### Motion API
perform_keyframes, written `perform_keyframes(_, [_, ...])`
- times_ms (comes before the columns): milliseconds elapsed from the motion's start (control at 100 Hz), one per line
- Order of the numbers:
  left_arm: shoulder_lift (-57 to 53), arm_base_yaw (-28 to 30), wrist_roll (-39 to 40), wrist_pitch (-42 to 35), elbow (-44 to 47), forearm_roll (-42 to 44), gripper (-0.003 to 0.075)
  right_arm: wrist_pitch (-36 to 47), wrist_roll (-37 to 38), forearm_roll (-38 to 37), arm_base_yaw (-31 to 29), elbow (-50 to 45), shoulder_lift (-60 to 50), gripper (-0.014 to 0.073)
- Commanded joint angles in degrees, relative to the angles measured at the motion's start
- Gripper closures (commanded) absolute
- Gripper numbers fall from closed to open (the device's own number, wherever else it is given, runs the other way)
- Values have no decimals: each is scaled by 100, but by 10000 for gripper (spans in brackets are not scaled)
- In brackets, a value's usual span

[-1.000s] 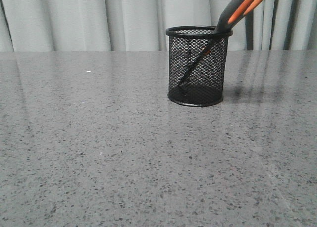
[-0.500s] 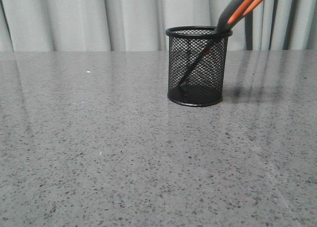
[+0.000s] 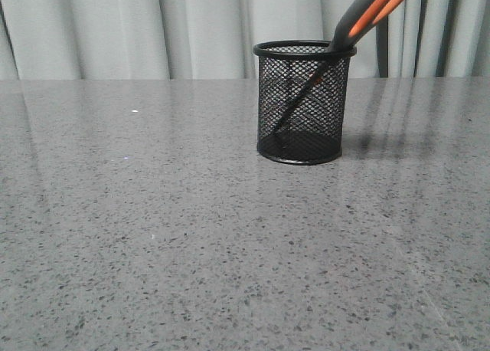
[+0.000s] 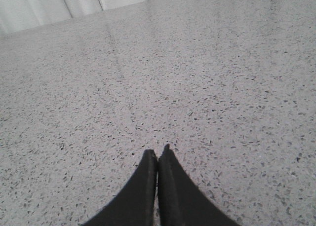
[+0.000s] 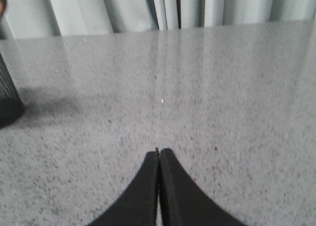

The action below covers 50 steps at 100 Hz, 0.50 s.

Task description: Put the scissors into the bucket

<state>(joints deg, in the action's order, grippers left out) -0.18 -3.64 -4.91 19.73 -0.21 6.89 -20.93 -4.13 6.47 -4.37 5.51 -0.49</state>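
Mesh bucket [image 3: 304,102] veils scissors [image 3: 366,15] blades; handles cropped by frame. Left gripper [image 4: 157,156], right gripper [image 5: 159,153] pinched together, empty.

We see only the left arm's black gripper [image 4: 158,149] from its own wrist camera, its two tapering fingers [image 4: 144,186] pressed together with just a thin seam between them and nothing held. Their pointed tips hang over a grey speckled stone tabletop [image 4: 207,78], flecked with small dark chips and glossy enough to carry pale streaks of reflected light. We cannot tell whether the tips touch the surface or hover above it. At the far edge of the table we see pale grey-white pleated curtains [image 4: 74,1], hanging in vertical folds, their brightness mirrored faintly in the stone just beneath them
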Motion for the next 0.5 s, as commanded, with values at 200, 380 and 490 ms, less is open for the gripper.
perform_keyframes(200, [-146, -44, 72, -348, 167, -50, 741, 892, 7, 15, -47, -732, -127, 638])
perform_keyframes(380, [-146, -44, 72, -348, 167, -50, 741, 291, -14, -10, -47, -703, -127, 638])
perform_keyframes(490, [-146, -44, 72, -348, 167, -50, 741, 291, -26, -10, -47, -703, -127, 638])
